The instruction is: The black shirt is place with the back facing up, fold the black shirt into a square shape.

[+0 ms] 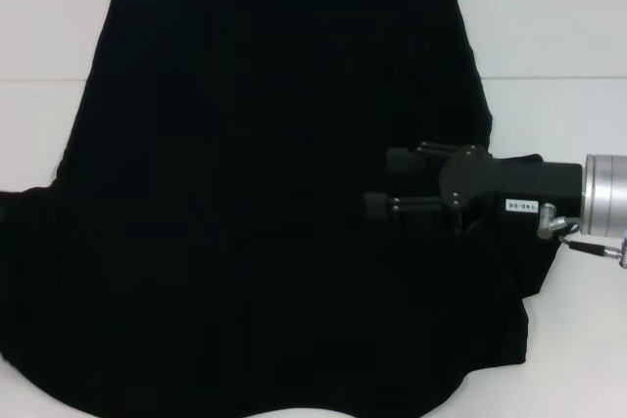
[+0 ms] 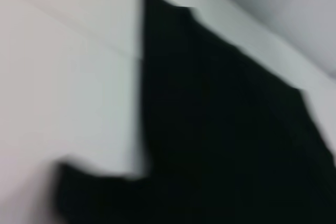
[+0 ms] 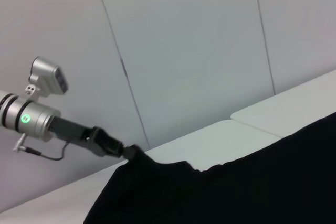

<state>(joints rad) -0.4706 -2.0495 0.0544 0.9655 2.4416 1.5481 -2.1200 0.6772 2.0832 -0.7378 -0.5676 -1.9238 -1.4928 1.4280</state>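
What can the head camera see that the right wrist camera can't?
Only the head view shows the right gripper reaching over the shirt's right side, and nearly the whole shirt spread flat. Only the right wrist view shows the left gripper at the shirt's raised edge, with the wall panels behind. Both show the black shirt and the white table.

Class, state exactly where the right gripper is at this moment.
In the head view, the right gripper reaches in from the right over the black shirt's right side, fingers apart, above the white table.
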